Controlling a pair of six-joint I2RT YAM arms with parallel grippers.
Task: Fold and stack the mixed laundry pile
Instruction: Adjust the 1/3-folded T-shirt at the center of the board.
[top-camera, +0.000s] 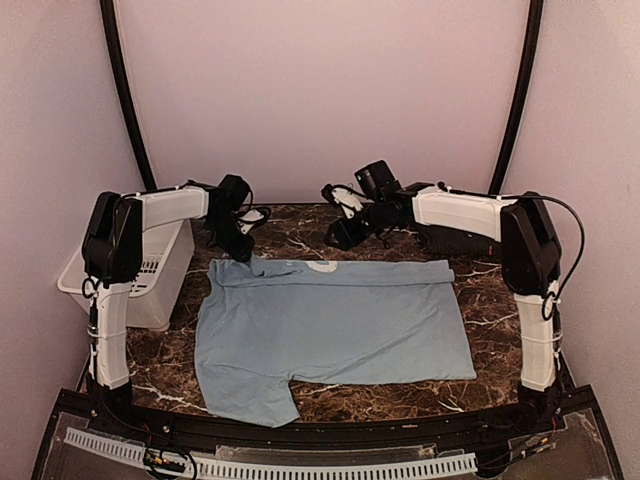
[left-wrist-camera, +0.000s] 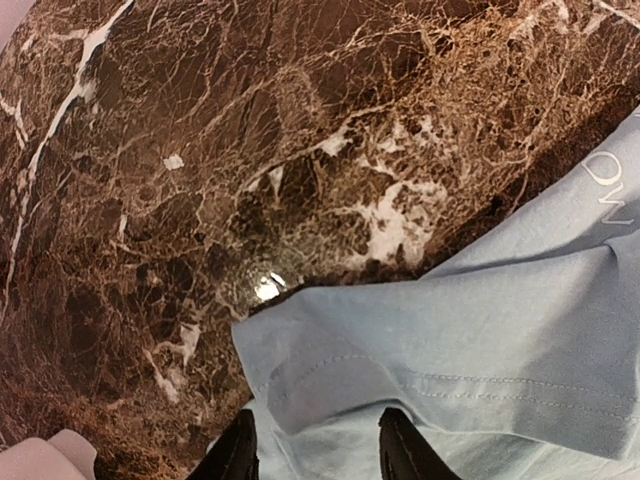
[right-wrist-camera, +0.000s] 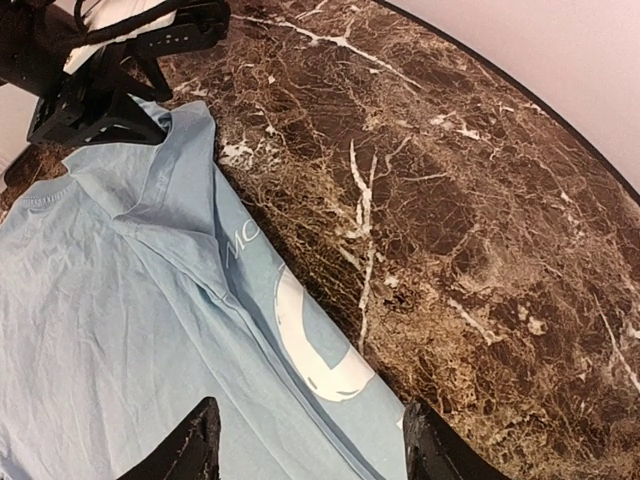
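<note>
White bin (top-camera: 135, 275): at the left edge of the surface (top-camera: 400, 400), beside the left arm. Its contents cannot be made out.
Left fingers (left-wrist-camera: 238, 452): over the far-left corner of the shirt, partly open. The wrist view shows flat cloth below the gap and nothing pinched in it.
Light blue T-shirt (top-camera: 330, 325): spread across the middle of the surface, reaching almost to the near edge, lying mostly smooth.
Far hem: a narrow band along the far side looks turned over onto the body, with white print showing at its edge. I take this for a first fold laid down.
Near-left sleeve: sticks out toward the near edge, not yet tucked in.
Right fingers (right-wrist-camera: 192, 445): spread wide above the far edge of the shirt, right over the white print, gripping nothing.
Black shirt: not made out in any view. Dark shapes at far right may be arm parts only.
Progress: early. One garment is flattened with perhaps one fold in.
Left to do: fold in the sleeve, make the cross folds, then deal with any second garment and stack.
</note>
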